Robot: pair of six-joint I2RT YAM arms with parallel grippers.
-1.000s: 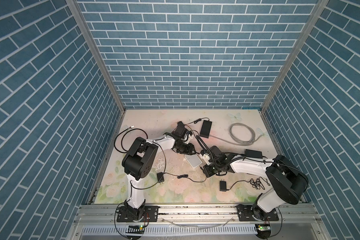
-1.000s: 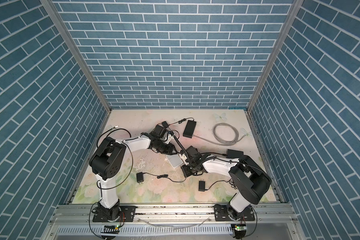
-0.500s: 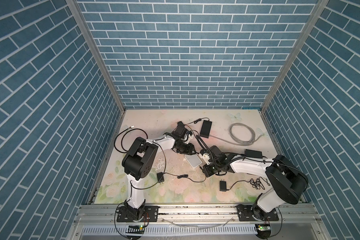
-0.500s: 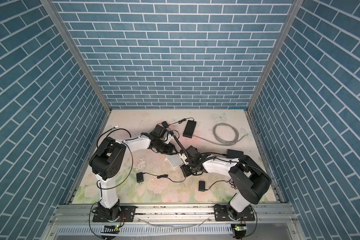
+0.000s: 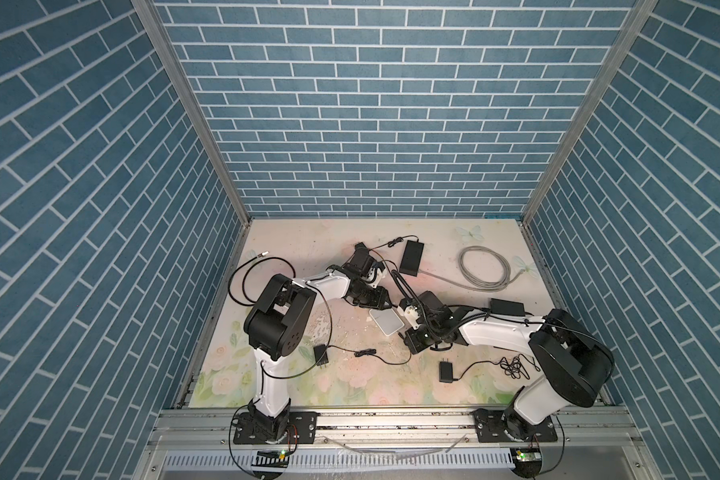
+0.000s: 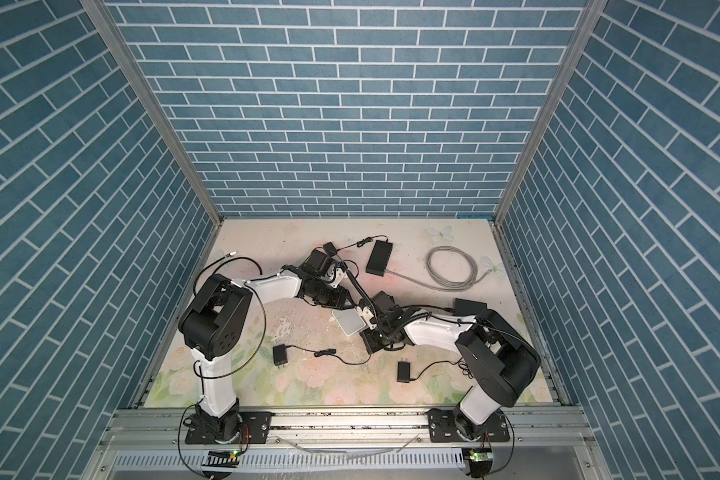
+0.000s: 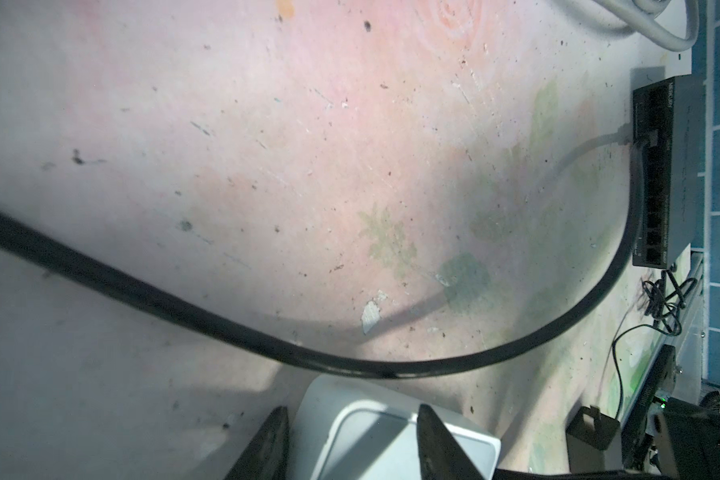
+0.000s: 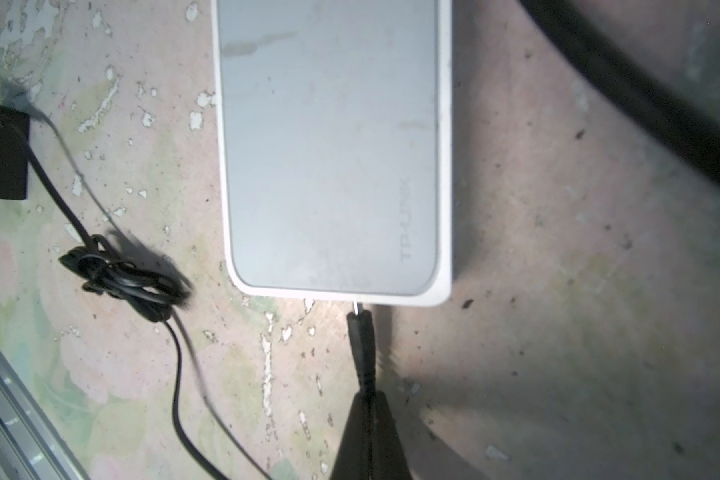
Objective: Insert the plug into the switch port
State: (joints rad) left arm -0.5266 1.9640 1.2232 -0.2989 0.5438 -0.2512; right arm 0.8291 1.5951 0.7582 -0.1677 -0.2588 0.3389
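Right tool (image 8: 366,401) pinches the black, silver-tipped plug (image 8: 360,340) against the white switch (image 8: 329,145), with the left tool (image 7: 352,409) partly open at it

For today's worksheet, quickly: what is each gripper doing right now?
Left gripper: partly open, at the switch.
Right gripper: closed on the plug.

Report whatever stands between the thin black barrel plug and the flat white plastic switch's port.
Nothing visible. The right gripper pinches the thin black barrel plug, whose metal tip meets the edge of the flat white plastic switch with no gap showing. The port itself is hidden.
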